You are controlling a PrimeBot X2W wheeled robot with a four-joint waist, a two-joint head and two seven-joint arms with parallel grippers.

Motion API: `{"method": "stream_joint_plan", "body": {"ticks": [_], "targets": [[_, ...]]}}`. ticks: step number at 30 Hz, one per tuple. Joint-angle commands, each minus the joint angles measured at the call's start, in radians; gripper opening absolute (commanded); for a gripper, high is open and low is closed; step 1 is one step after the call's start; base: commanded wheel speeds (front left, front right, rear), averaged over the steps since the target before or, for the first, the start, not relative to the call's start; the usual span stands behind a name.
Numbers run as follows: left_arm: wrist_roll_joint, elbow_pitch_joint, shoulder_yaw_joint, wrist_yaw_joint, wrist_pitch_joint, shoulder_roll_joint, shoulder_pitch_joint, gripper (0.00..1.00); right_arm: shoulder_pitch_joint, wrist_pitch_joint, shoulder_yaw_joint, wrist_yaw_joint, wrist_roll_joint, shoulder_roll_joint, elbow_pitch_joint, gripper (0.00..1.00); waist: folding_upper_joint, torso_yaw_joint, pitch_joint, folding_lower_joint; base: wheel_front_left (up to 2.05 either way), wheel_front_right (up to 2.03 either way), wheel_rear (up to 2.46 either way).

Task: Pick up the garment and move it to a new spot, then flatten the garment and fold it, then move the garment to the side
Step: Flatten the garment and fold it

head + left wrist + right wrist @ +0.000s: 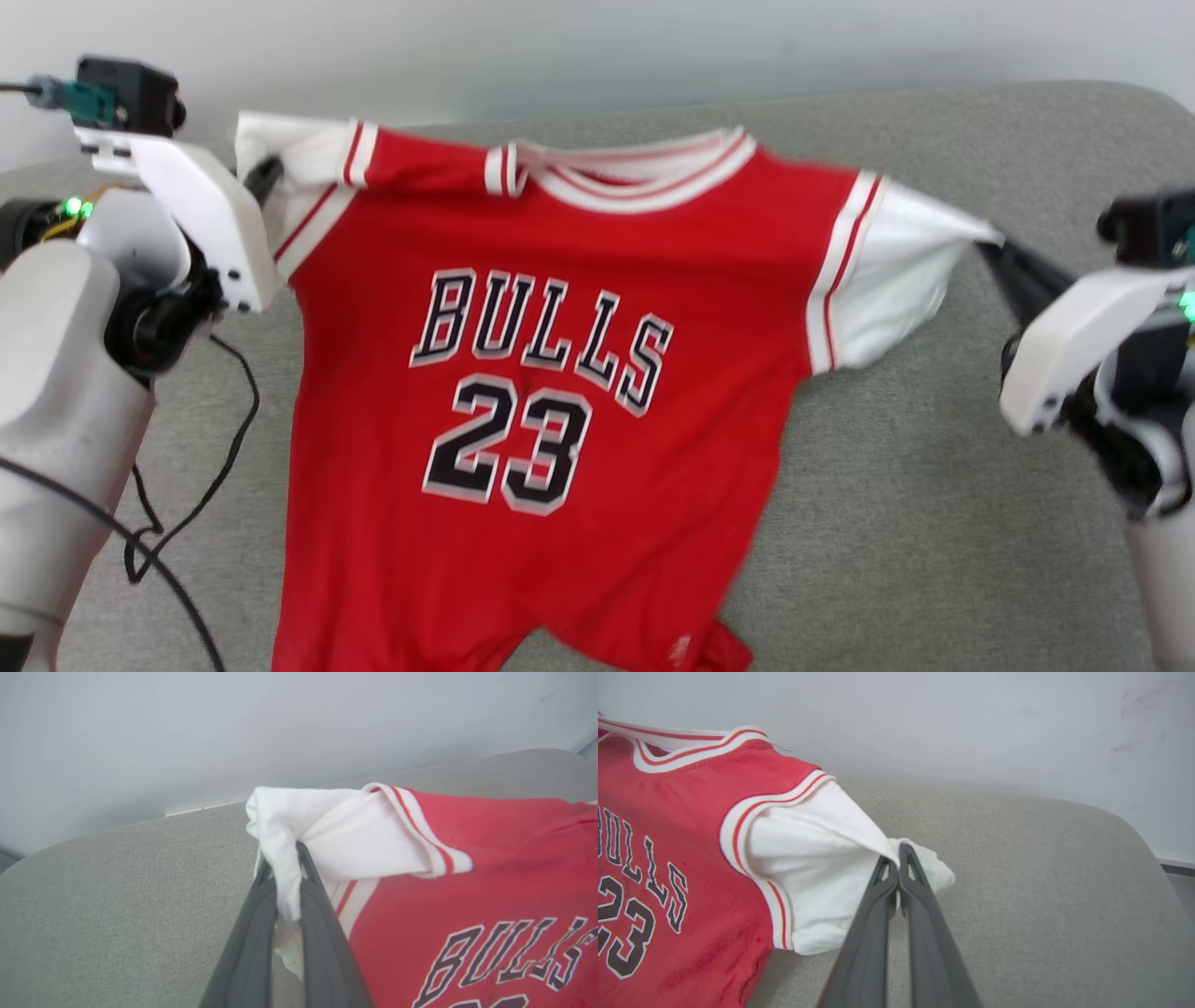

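Observation:
The garment (541,392), a red T-shirt with white short sleeves and a black "BULLS 23" print, hangs spread out above the grey couch, print towards me. My left gripper (266,177) is shut on the end of its white sleeve at the upper left; in the left wrist view the white cloth (285,891) is bunched between the two dark fingers (322,933). My right gripper (990,247) is shut on the other white sleeve at the right, and the right wrist view shows its fingertips pinching that sleeve (822,858). The hem trails low at the bottom.
A grey fabric couch (934,523) lies under and behind the shirt, with a pale wall (597,47) beyond it. A black cable (201,504) loops down beside my left arm. The couch's rounded end (1134,840) is at my right.

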Motion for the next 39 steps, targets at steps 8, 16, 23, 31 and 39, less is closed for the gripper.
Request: {"method": "stream_joint_plan", "body": {"ticks": [8,16,23,31,39], "targets": [[0.035,0.077,0.045,0.029,-0.135,-0.060,-0.191,0.00,-0.307,-0.075,0.067,-0.001,-0.026,-0.062,0.146,0.00,-0.0001,0.031,0.022,0.0000,0.00,0.00,0.00],[0.082,0.130,0.104,0.055,-0.313,-0.071,-0.424,0.00,-0.685,-0.198,0.113,-0.001,-0.022,-0.028,0.332,0.00,-0.0001,0.016,0.110,0.0000,0.00,0.00,0.00],[0.103,0.159,0.146,0.055,-0.434,-0.065,-0.618,0.00,-0.984,-0.316,0.108,-0.001,-0.033,0.023,0.488,0.00,-0.0001,0.004,0.206,0.0000,0.00,0.00,0.00],[0.095,0.207,0.165,0.035,-0.474,-0.074,-0.729,0.00,-1.188,-0.427,0.123,-0.001,-0.038,0.048,0.628,0.00,-0.0001,0.008,0.317,0.0000,0.00,0.00,0.00],[0.035,0.329,0.172,-0.017,-0.497,-0.129,-0.659,0.00,-1.173,-0.481,0.198,-0.001,-0.003,0.067,0.774,0.00,-0.0001,0.017,0.364,0.0000,0.00,0.00,0.00]]}}
